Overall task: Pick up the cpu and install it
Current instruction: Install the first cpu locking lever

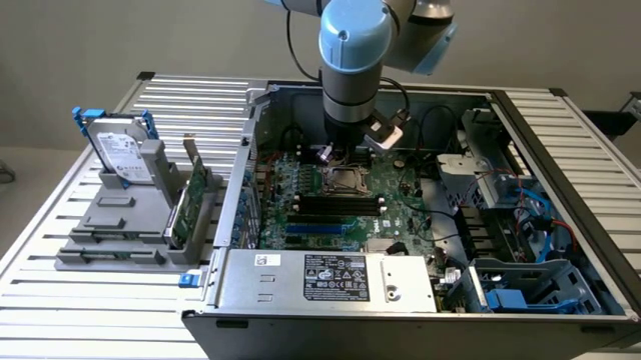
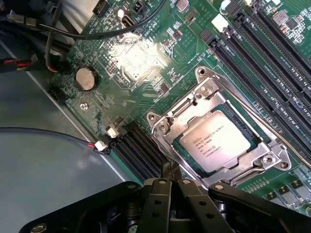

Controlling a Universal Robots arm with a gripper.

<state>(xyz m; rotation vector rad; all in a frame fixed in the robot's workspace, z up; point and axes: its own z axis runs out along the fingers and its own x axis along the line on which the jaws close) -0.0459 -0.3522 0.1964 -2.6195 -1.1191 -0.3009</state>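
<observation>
The cpu (image 2: 215, 141) lies in the socket (image 2: 206, 89) (seated flat, it seems); memory slots (image 2: 272, 51) run beside it.

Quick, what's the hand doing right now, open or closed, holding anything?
Hand: closed, holding nothing; the cpu lies in the socket, apart from it.

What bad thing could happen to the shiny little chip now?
The cpu lies in the socket. If it isn't sitting flat, a bump might shift it. The shut gripper hangs close to the socket's edge, so a small slip could knock the cpu or scrape the motherboard. The loose black cables nearby might snag the arm.
</observation>
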